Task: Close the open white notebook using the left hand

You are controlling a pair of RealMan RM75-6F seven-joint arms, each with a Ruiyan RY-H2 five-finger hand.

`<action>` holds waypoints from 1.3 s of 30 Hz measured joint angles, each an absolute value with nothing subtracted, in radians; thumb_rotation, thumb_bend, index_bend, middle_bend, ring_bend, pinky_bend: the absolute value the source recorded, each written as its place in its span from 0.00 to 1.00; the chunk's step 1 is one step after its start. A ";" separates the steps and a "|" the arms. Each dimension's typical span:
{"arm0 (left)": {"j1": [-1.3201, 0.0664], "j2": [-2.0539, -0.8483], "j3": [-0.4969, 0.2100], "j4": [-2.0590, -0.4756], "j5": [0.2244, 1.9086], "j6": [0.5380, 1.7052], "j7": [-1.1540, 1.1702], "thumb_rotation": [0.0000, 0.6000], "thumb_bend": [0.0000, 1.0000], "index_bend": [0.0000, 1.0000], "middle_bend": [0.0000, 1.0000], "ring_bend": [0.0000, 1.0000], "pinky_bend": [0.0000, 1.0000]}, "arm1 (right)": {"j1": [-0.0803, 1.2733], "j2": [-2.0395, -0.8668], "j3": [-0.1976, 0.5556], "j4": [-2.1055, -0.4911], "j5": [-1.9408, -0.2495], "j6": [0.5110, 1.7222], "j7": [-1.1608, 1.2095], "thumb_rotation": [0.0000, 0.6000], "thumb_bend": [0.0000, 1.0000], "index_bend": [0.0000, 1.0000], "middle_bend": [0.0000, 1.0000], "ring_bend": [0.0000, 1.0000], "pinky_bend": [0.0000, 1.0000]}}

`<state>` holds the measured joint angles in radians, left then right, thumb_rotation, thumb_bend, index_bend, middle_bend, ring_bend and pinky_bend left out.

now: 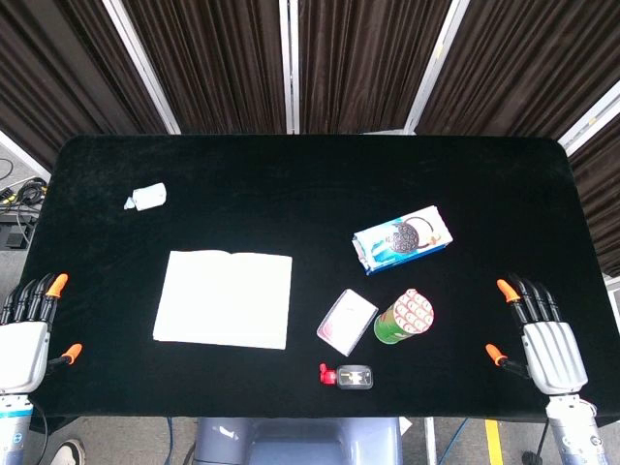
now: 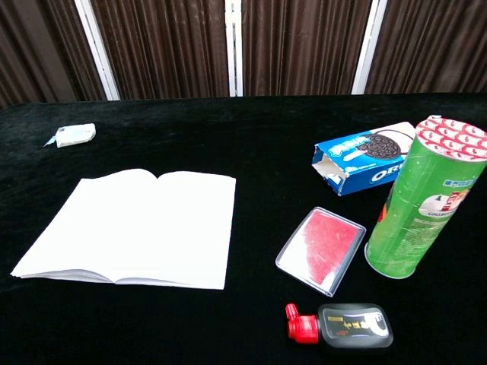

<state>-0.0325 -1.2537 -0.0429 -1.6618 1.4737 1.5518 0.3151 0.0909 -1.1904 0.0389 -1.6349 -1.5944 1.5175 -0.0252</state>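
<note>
Left hand (image 1: pixel 24 344) open, empty, apart from open white notebook (image 1: pixel 224 298).

Even overhead light reaches my desk (image 1: pixel 310 165); the black cloth swallows shadows. My white notebook (image 1: pixel 224 297) is overexposed in head view, its page detail lost. Chest view is sharp, with mild glare on the green can (image 2: pixel 423 205).
</note>
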 measured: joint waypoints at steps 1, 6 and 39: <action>-0.033 -1.254 -0.044 -1.662 1.473 1.552 0.315 1.00 0.00 0.00 0.00 0.00 0.00 | 0.090 -1.191 0.037 -1.633 -1.595 1.517 -0.028 1.00 0.08 0.00 0.00 0.00 0.00; -0.033 -1.254 -0.044 -1.663 1.472 1.551 0.317 1.00 0.00 0.00 0.00 0.00 0.00 | 0.089 -1.190 0.034 -1.633 -1.596 1.516 -0.023 1.00 0.09 0.00 0.00 0.00 0.00; -0.116 -1.387 0.003 -1.602 1.507 1.389 0.417 1.00 0.18 0.00 0.00 0.00 0.00 | 0.093 -1.198 0.026 -1.633 -1.597 1.498 -0.028 1.00 0.08 0.00 0.00 0.00 0.00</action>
<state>-0.1161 -1.3871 0.0026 -1.6021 1.5070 1.3891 0.4166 0.0926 -1.1977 0.0259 -1.6332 -1.5974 1.4978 -0.0282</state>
